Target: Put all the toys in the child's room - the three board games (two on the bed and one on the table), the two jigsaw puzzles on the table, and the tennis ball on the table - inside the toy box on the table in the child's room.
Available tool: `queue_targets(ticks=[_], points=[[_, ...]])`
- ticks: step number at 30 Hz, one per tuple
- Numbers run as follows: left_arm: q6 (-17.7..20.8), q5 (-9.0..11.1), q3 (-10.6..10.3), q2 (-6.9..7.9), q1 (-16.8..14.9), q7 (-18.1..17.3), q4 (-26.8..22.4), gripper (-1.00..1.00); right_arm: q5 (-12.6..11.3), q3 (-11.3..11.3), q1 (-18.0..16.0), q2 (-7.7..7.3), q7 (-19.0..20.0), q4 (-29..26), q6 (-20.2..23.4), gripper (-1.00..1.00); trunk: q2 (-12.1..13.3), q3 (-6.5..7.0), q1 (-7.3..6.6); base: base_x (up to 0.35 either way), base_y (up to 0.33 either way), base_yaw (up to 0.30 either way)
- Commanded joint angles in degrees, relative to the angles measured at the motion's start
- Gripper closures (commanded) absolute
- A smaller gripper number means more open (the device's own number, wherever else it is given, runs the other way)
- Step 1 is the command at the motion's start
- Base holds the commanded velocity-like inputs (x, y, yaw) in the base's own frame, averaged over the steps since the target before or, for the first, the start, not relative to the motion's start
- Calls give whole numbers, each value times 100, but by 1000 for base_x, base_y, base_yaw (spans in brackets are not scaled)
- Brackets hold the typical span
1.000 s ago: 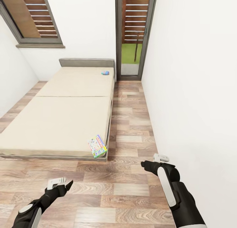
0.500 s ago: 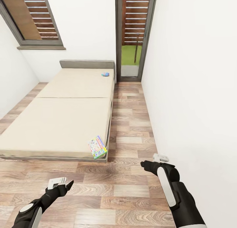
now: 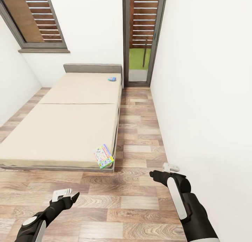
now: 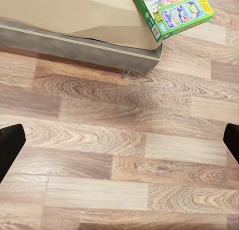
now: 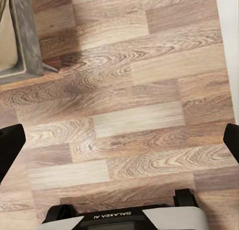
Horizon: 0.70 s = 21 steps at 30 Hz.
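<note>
— Ahead on the left, what lies on the bed (image 3: 63, 130)?

— Two board games. One colourful board game (image 3: 103, 156) sits at the near right corner of the mattress, tilted, its edge poking over the side; in my left wrist view the same box (image 4: 172, 11) overhangs the grey bed frame (image 4: 74, 46). A small blue board game (image 3: 111, 78) lies far off, near the headboard (image 3: 91, 66), close to the right edge.

— And your tools?

— My left tool (image 3: 64, 194) hangs low above the wooden floor (image 3: 133, 200), its fingers spread wide and empty. My right tool (image 3: 164, 170) hovers over the floor near the white wall (image 3: 206, 95), also spread apart, holding nothing.

— What else is ahead?

— A glass door (image 3: 140, 39) at the far end, to the right of the bed, and a shuttered window (image 3: 35, 18) at the far left.
</note>
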Motion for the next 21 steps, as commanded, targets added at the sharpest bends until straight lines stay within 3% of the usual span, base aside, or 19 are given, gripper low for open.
queue_targets(ticks=[1,15,21], points=[[41,-2,14,-3,-4,-36,-8,-100,-60,2,-4,-2,-59,-6,-6,-100,-10,-5,3,0,0,0],[20,2,9,3,-3,-44,-8,-100,-51,14,-4,-8,-61,-4,-232,-100,-10,109,3,0,0,0],[279,27,21,27,-38,-50,-134,-100,-57,24,-4,-2,-61,11,-240,-100,-10,166,3,0,0,0]])
